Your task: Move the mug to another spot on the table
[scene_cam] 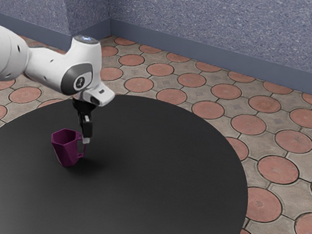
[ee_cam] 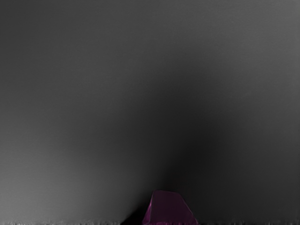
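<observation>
The black gripper (scene_cam: pixel 85 138) is pointing straight down from the white arm (scene_cam: pixel 46 68). Its two fingers (scene_cam: pixel 86 133) are standing close together and are right at the handle of the purple mug (scene_cam: pixel 65 148). The fingertips are sitting beside the mug's rim, on the side lying toward the exterior view's right. The cup body is reaching out from the fingers toward the exterior view's left and a little below them. The mug is facing open end up, its faceted sides narrowing downward from the rim. Directly beneath the fingers the round black table (scene_cam: pixel 171 177) is spreading out. A soft shadow is lying on it just beside the mug, on the far side of the fingers from the cup body. I cannot tell whether the mug's base is touching the table or hanging just above it. Well away from the fingers, beyond the table's edge, the floor (scene_cam: pixel 273 113) of round reddish tiles is running up to a blue-grey wall (scene_cam: pixel 228 16). In the wrist view a purple piece of the mug (ee_cam: pixel 168 210) is showing right under the hand, with the dark table (ee_cam: pixel 140 93) stretching away beyond it.
</observation>
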